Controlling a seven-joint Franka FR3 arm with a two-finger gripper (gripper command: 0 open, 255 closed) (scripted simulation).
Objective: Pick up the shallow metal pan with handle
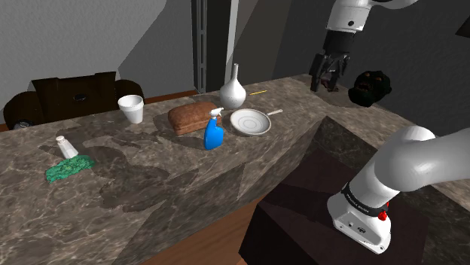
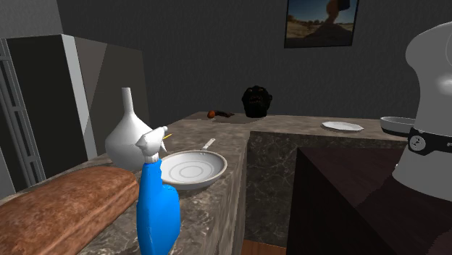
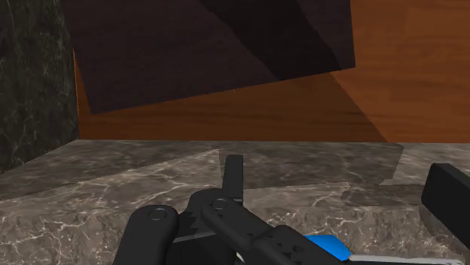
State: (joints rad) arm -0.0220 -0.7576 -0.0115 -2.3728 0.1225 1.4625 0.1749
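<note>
On the counter nothing is being lifted yet: the arm is hanging its fingers wide apart and empty, so reaching, closing and lifting are all remaining. The pan is lying well away from the fingers, handle turned toward them. The loaf, vase and bottle are crowding its far side, seemingly leaving the handle side open
</note>
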